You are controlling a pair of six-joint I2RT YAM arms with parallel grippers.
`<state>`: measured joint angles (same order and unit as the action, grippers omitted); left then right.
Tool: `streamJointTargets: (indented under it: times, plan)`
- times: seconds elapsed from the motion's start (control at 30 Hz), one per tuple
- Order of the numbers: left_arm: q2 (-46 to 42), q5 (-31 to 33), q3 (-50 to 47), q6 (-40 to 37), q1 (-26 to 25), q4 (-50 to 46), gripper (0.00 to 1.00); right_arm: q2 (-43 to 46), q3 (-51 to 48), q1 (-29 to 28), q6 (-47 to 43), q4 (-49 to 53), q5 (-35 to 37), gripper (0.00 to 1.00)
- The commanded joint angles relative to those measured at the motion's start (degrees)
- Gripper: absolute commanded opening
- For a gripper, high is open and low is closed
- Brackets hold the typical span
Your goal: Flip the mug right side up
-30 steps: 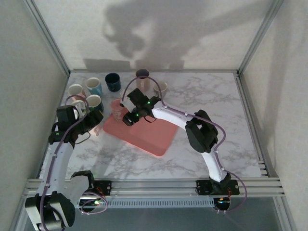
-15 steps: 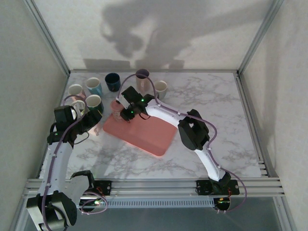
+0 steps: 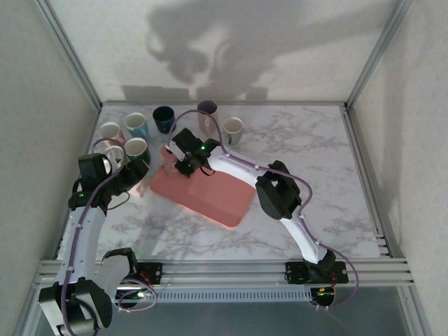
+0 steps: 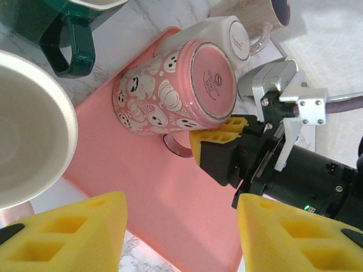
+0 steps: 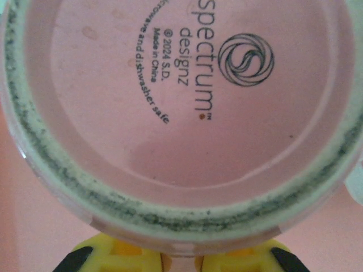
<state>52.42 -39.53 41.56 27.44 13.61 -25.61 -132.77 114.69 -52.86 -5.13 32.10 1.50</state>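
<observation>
Pink ghost-print mug (image 4: 148, 93) sat base-up at the ten o'clock corner of the pink tray (image 3: 210, 197). My right gripper (image 4: 218, 133) pinched its handle (image 4: 177, 148) from three o'clock; my left gripper (image 4: 178, 226) hung at eight o'clock, fingers spread.

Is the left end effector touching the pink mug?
Apart. Left wrist view shows bare tray between the left end effector and the mug.
</observation>
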Motion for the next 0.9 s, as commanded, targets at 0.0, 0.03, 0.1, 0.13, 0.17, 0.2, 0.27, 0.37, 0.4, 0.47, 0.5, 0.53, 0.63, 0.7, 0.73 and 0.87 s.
streamJointTargets:
  times: [0.0, 0.03, 0.1, 0.13, 0.17, 0.2, 0.27, 0.37, 0.4, 0.47, 0.5, 0.53, 0.63, 0.7, 0.73, 0.87]
  plan:
    - [-1.25, -2.9, 2.59, 1.5, 0.54, 1.25, 0.53, 4.52, -4.34, 0.23, -0.26, -2.96, 1.01, 0.0]
    - [-1.26, -3.59, 2.81, 1.8, 0.59, 1.64, 0.54, 5.92, -5.64, 0.22, 0.04, -3.77, 0.39, 0.0]
    - [-1.57, -4.94, 3.0, 2.89, 0.63, 2.92, 0.54, 9.24, -8.43, 0.45, 1.23, -5.46, -1.3, 0.0]
    - [-1.87, -5.27, 2.93, 3.57, 0.58, 3.61, 0.54, 10.65, -9.73, 0.52, 1.92, -5.95, -1.93, 0.0]
    - [-2.18, -5.88, 2.75, 4.51, 0.63, 4.63, 0.55, 12.38, -11.13, 0.65, 2.9, -6.41, -2.62, 0.0]
    - [-2.4, -6.65, 2.42, 5.49, 0.63, 5.79, 0.55, 14.06, -12.43, 0.86, 4.07, -6.71, -3.35, 0.0]
    - [-2.83, -8.92, 1.5, 7.72, 0.62, 8.74, 0.55, 17.28, -15.18, 1.42, 6.8, -7.37, -4.77, 0.0]
    - [-3.2, -11.77, 0.3, 10.91, 0.58, 12.96, 0.56, 23.05, -20.4, 2.6, 11.28, -9.29, -7.63, 0.0]
    - [-3.28, -12.38, 0.12, 11.5, 0.63, 13.81, 0.56, 24.97, -22.23, 2.99, 12.49, -10.3, -8.71, 0.0]
    - [-3.51, -13.65, -0.2, 12.94, 0.6, 15.92, 0.56, 29.33, -25.95, 4.24, 15.77, -12.24, -11.45, 0.0]
    - [-3.6, -14.33, -0.42, 13.72, 0.51, 17.01, 0.57, 31.24, -27.22, 4.98, 17.22, -12.89, -12.62, 0.0]
    - [-3.72, -14.96, -0.63, 14.82, 0.54, 18.41, 0.57, 33.23, -28.59, 5.87, 18.92, -13.51, -14.11, 0.0]
    - [-4.08, -16.27, -2.23, 19.55, -0.34, 23.64, 0.58, 38.78, -32.26, 8.71, 23.59, -15.4, -18.0, 0.0]
    - [-4.63, -16.14, -3.72, 23.76, -2.52, 28.91, 0.59, 42.1, -34.87, 11.4, 27.21, -17.88, -21.28, 0.0]
    - [-4.85, -15.47, -4.58, 26.28, -4.45, 32.44, 0.6, 43.84, -36.33, 12.92, 29.4, -19.69, -23.22, 0.0]
    - [-4.09, -9.9, -7.0, 34.63, -13.72, 44.69, 0.62, 49.6, -41.24, 17.94, 37.18, -26.76, -29.11, 0.0]
